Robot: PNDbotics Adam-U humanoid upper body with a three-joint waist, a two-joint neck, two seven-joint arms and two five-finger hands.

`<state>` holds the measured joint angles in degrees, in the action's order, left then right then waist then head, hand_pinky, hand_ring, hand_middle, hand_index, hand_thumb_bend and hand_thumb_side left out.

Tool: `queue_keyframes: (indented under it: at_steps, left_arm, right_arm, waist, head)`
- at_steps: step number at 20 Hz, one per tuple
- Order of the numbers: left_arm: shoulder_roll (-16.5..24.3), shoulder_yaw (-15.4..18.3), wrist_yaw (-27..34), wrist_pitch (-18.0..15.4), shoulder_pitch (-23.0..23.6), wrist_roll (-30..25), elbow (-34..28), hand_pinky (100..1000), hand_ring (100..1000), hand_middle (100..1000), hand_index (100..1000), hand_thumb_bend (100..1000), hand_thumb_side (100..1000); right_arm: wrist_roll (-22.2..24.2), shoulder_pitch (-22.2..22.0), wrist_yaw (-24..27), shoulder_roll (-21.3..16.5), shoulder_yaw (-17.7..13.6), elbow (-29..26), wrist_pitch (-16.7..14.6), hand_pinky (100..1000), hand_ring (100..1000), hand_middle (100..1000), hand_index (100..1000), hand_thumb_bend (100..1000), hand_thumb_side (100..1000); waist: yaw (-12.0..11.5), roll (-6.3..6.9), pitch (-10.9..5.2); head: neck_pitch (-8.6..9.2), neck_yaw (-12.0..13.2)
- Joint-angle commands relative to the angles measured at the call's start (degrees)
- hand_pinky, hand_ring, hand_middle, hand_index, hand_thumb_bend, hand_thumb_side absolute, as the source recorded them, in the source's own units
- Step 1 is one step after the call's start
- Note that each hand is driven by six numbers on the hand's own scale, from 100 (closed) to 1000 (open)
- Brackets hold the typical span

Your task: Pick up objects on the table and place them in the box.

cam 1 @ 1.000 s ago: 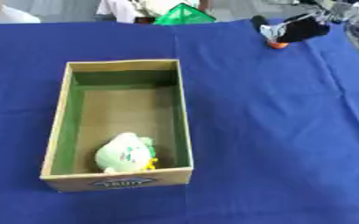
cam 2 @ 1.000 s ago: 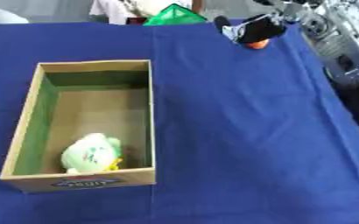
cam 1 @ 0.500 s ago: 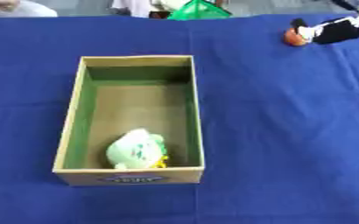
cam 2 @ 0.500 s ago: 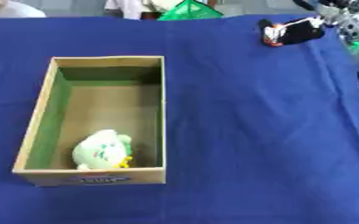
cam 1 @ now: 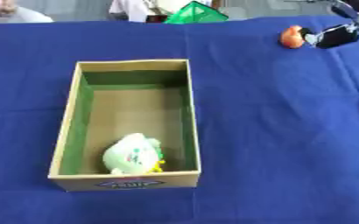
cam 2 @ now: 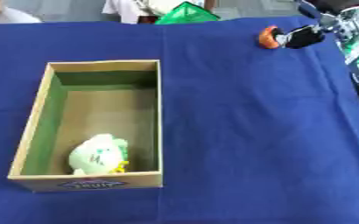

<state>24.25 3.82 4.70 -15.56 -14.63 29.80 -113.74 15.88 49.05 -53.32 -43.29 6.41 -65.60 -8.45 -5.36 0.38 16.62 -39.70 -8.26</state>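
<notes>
1. The box (cam 1: 129, 127) stands left of centre on the blue counter (cam 1: 282, 131), open at the top, with green inner walls and a label on its near wall.
2. A pale green toy (cam 1: 133, 154) already lies inside the box, at the near end, touching the near wall.
3. The right hand (cam 2: 305, 36) shows in the upper right of the frame; its dark fingers (cam 1: 337, 36) are curled against a small orange object (cam 1: 291, 36), apparently pinching it.
4. A second ago the hand and the orange object sat in much the same upper-right region; the whole picture has shifted since then, but most of the hand's displacement is its own. Whether the object has left the cloth cannot be told.
5. Judged from this, the pick of the orange object is under way, and its carry leftward and down the frame to the box is not yet done.
6. The left hand appears in neither view.
7. A green angular object (cam 1: 196, 12) sits at the far edge of the counter, upper centre, well apart from the box.
</notes>
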Motion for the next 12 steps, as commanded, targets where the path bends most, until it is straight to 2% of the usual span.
queue_keyframes:
  at_steps: [1, 7, 12]
  left_arm:
    - [1.17, 0.53, 0.14, 0.12, -0.56, -0.06, -0.85, 750, 843, 724, 758, 247, 795]
    - [1.07, 0.49, 0.23, 0.16, -0.62, -0.16, -0.85, 750, 844, 724, 757, 245, 798]
    - [1.01, 0.48, 0.24, 0.12, -0.7, -0.25, -0.85, 750, 844, 724, 757, 246, 797]
  right_arm:
    - [1.16, 3.21, -2.36, -0.08, 0.32, 2.66, -1.6, 830, 892, 864, 934, 244, 311]
    - [3.4, 8.45, -8.01, 2.54, 0.34, 10.55, -4.01, 832, 906, 872, 935, 260, 309]
    - [3.81, 10.73, -12.17, 4.12, -0.52, 15.61, -4.71, 828, 911, 873, 932, 269, 270]
  waist:
    - [0.0, 0.07, -0.89]
    - [-0.18, 0.07, -0.68]
    - [-0.28, 0.06, -0.51]
  head:
    - [0.52, -0.63]
    - [0.72, -1.07]
    - [0.82, -1.1]
